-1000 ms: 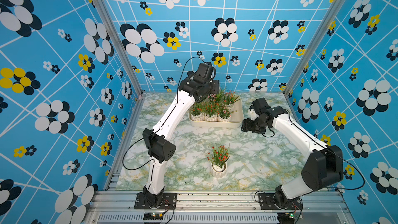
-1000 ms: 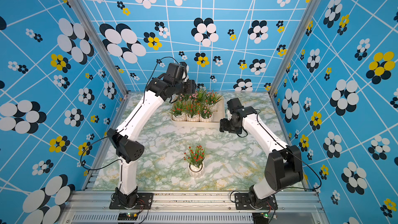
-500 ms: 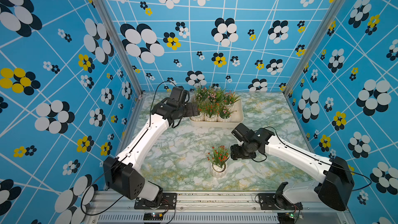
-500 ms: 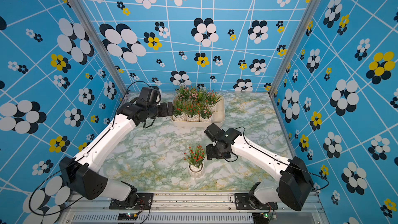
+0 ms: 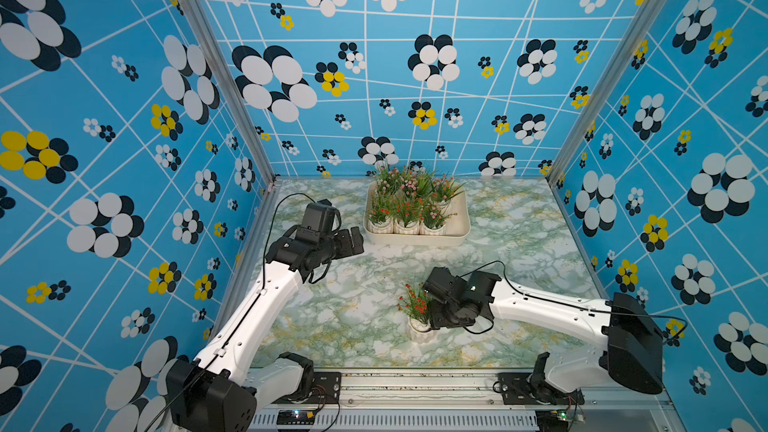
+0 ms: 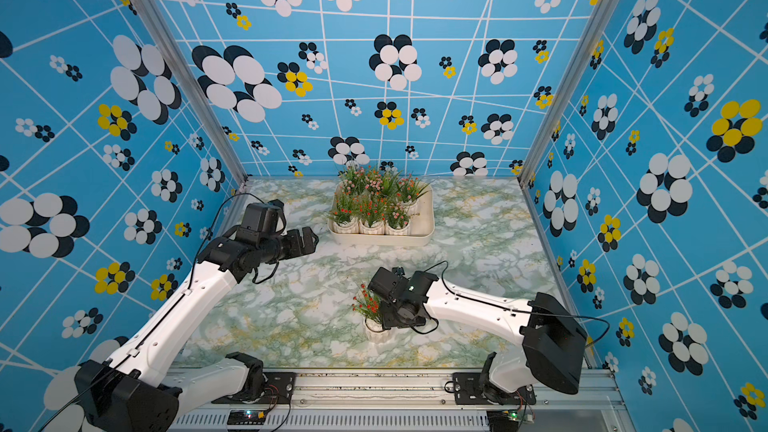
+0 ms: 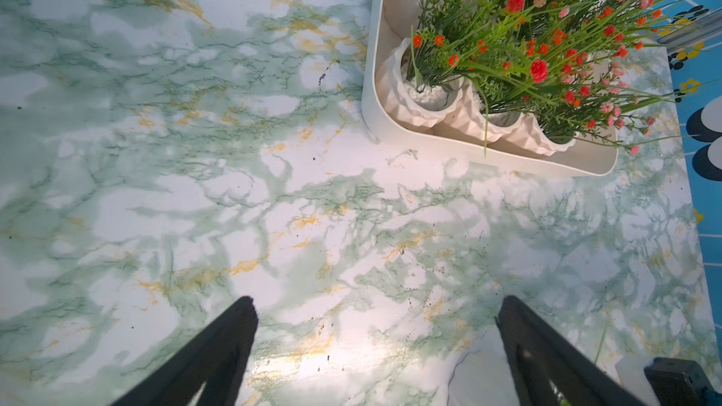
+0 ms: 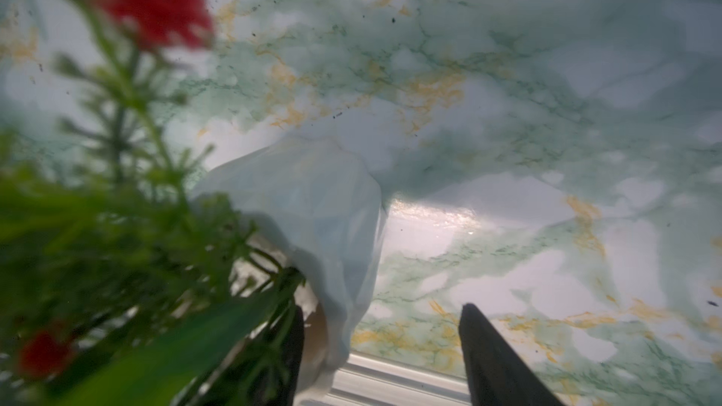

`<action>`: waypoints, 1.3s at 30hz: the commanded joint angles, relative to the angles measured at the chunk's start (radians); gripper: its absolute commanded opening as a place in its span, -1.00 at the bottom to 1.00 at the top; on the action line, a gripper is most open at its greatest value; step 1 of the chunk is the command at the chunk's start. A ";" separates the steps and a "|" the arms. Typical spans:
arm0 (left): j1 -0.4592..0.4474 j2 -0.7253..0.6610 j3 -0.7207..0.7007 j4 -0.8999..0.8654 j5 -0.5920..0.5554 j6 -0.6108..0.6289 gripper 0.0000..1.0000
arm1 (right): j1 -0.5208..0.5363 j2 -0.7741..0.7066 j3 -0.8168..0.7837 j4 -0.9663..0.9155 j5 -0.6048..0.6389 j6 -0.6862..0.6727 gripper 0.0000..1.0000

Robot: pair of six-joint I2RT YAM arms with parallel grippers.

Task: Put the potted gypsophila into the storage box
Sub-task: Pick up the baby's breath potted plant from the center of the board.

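The potted gypsophila [image 5: 420,332] [image 6: 376,332], a white ribbed pot with red flowers, stands alone on the marble table near the front. My right gripper [image 5: 432,322] [image 6: 388,321] is down at its right side. In the right wrist view the right gripper [image 8: 383,318] is open. The pot [image 8: 312,197] has its wall between the fingers, one finger half hidden by leaves inside the rim, the other apart from it. The storage box [image 5: 415,241] [image 6: 382,241] [image 7: 469,150] sits at the back. My left gripper [image 5: 353,241] [image 6: 307,241] [image 7: 375,306] hangs open and empty left of it.
Several potted plants [image 5: 407,214] [image 7: 508,52] fill most of the storage box, leaving a bare strip at its right end [image 5: 459,218]. Blue patterned walls close in three sides. An aluminium rail [image 5: 415,384] runs along the table's front edge.
My left gripper pulled back from over the storage box to its left and opened wide. My right gripper swept from beside the box down to the lone pot, its jaws narrowing.
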 commanded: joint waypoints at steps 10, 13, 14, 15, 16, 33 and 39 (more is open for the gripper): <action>0.021 -0.049 -0.079 0.016 0.029 -0.028 0.99 | 0.010 0.071 -0.018 0.053 0.048 0.010 -0.21; 0.023 -0.045 -0.082 0.029 0.035 -0.027 0.99 | 0.009 0.088 -0.003 0.049 0.045 0.005 -0.35; 0.024 -0.044 -0.085 0.035 0.036 -0.026 0.99 | 0.009 0.092 0.005 0.046 0.044 0.004 -0.39; 0.025 -0.043 -0.088 0.040 0.039 -0.026 0.99 | 0.009 0.094 0.014 0.038 0.046 0.002 -0.42; 0.028 -0.041 -0.090 0.047 0.045 -0.027 0.99 | 0.009 0.096 0.019 0.032 0.049 0.002 -0.45; 0.059 0.045 -0.117 0.108 0.133 -0.036 0.99 | 0.009 0.056 0.133 -0.106 0.115 -0.001 -0.91; 0.062 0.083 -0.110 0.124 0.156 -0.040 0.99 | -0.009 0.030 0.149 -0.121 0.126 -0.009 -0.95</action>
